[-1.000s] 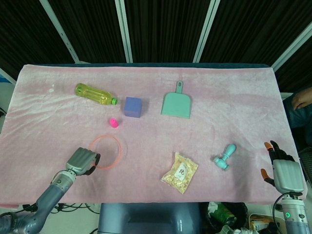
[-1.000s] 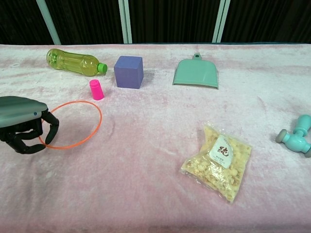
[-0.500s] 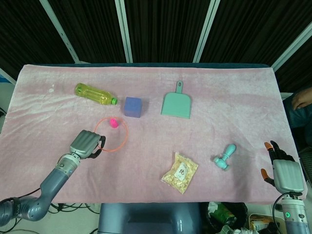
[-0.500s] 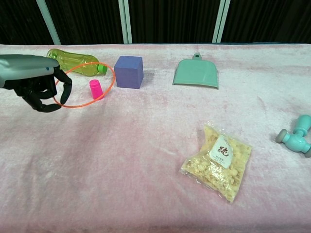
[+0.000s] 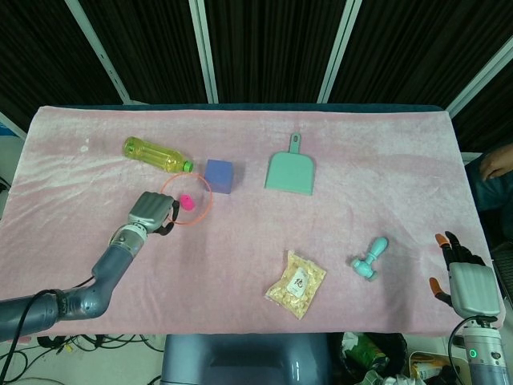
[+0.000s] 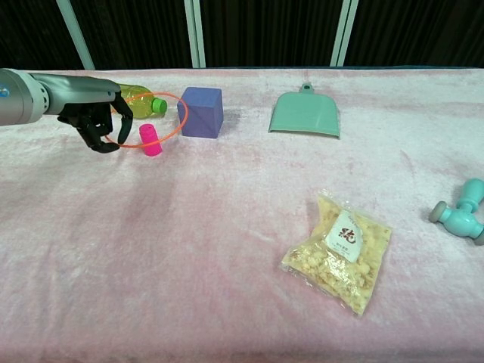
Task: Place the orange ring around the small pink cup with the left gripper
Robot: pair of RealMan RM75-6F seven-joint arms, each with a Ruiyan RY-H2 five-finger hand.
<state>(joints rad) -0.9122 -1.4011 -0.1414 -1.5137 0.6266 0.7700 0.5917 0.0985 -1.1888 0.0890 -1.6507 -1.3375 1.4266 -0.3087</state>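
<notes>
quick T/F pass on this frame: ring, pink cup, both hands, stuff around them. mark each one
1. The left hand holds the orange ring. True.
2. The ring lies flat on the cloth around the pink cup. False: it is lifted and tilted above the cup, in the hand's grip.
3. The right hand holds the teal toy. False: it holds nothing and sits at the table's edge, apart from the toy.
4. The purple cube stands between the yellow bottle and the green dustpan. True.
5. The snack bag leans on the cube. False: it lies apart, nearer the robot.
</notes>
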